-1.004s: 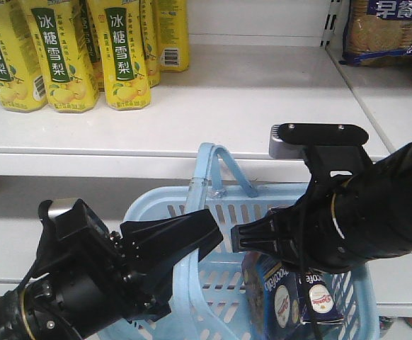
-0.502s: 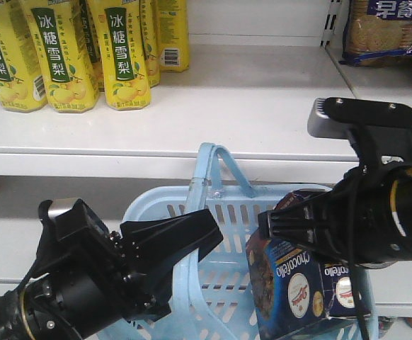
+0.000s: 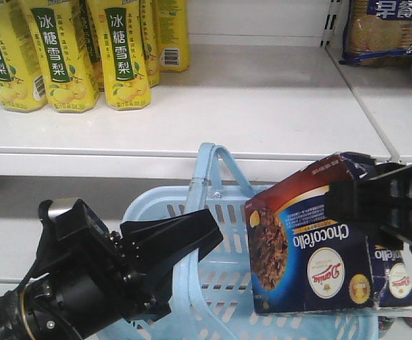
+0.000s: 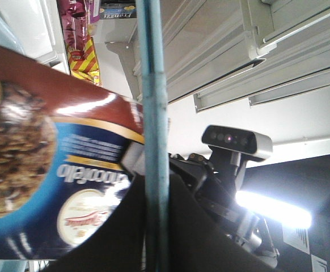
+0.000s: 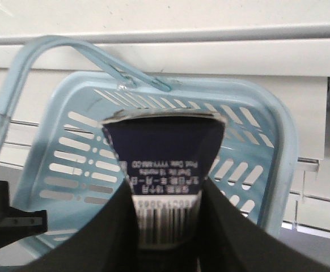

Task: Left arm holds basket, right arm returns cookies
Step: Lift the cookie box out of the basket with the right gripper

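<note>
Cookies (image 3: 312,248) hang tilted over the basket (image 3: 213,212), toward its right side, near the shelf's (image 3: 262,106) front edge. We see our right hand (image 5: 165,192) clamped on the box's broad sides. Our left hand (image 3: 185,269) is closed on a basket handle (image 4: 153,113). Yellow bottles (image 3: 121,57) stand at the shelf's back left.

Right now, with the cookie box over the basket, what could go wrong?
The right gripper pinches the cookies near one end, tilted; the box could twist or slip. The raised handle of the basket stands close beside the box and could snag it. The shelf edge lies just above; a low approach might hit it.
</note>
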